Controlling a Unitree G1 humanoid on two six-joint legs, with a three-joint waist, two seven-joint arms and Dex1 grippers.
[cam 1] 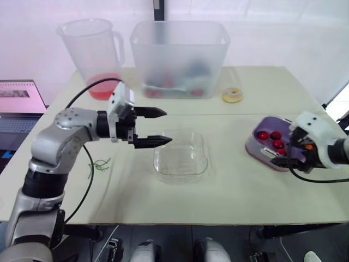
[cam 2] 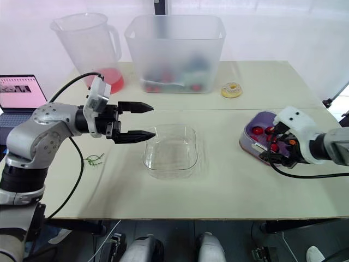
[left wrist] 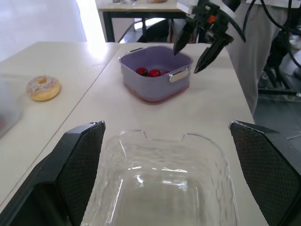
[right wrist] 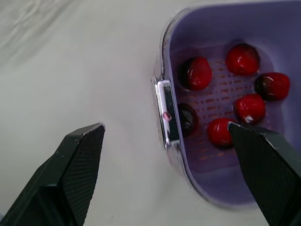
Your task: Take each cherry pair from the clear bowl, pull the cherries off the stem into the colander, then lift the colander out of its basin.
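The clear bowl (cam 1: 181, 155) sits empty at the table's middle. My left gripper (cam 1: 167, 126) hovers open just left of it, above its rim, with nothing between its fingers. At the right stands the purple colander in its basin (cam 1: 254, 148), with several red cherries (cam 1: 271, 136) inside. Open and empty, my right gripper (right wrist: 164, 128) hangs over the colander's near side, its fingers on either side of the metal handle (right wrist: 167, 115) without touching it. Green stems (cam 1: 100, 165) lie on the table at the left.
A frosted bin (cam 1: 180, 57) holding items stands at the back centre, with a pitcher (cam 1: 92, 52) of red liquid left of it. A donut (cam 1: 232, 95) lies behind the colander. A laptop (cam 1: 19, 95) sits off the table's left side.
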